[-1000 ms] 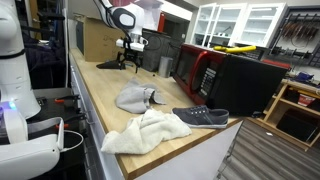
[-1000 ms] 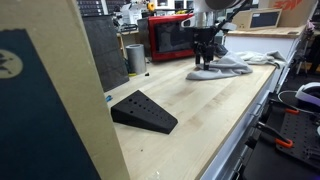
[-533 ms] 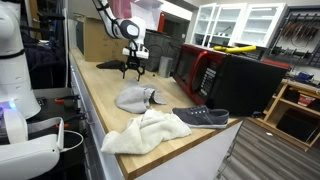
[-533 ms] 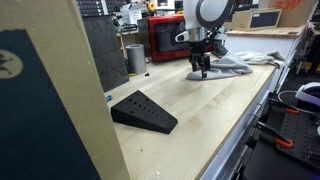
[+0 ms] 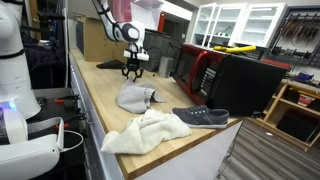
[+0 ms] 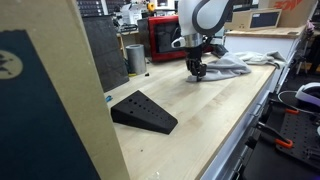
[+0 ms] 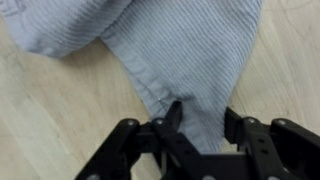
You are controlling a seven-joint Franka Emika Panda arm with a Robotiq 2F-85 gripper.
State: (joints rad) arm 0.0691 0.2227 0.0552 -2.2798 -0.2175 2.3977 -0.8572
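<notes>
A grey ribbed cloth lies crumpled on the wooden table in both exterior views. My gripper is low over one tapering corner of it, fingers pointing down, also seen in both exterior views. In the wrist view the two black fingers stand astride that corner, one fingertip resting on the fabric and the other at its edge. The jaws are partly drawn in, with a gap between them and flat, unbunched cloth in it.
A white towel and a dark shoe lie near the table's end. A red microwave stands at the back. A black wedge and a metal cup sit further along the table.
The gripper has come down onto the cloth's corner and shifted slightly along the table. Its jaws have narrowed from wide open to partly drawn in around the fabric.
</notes>
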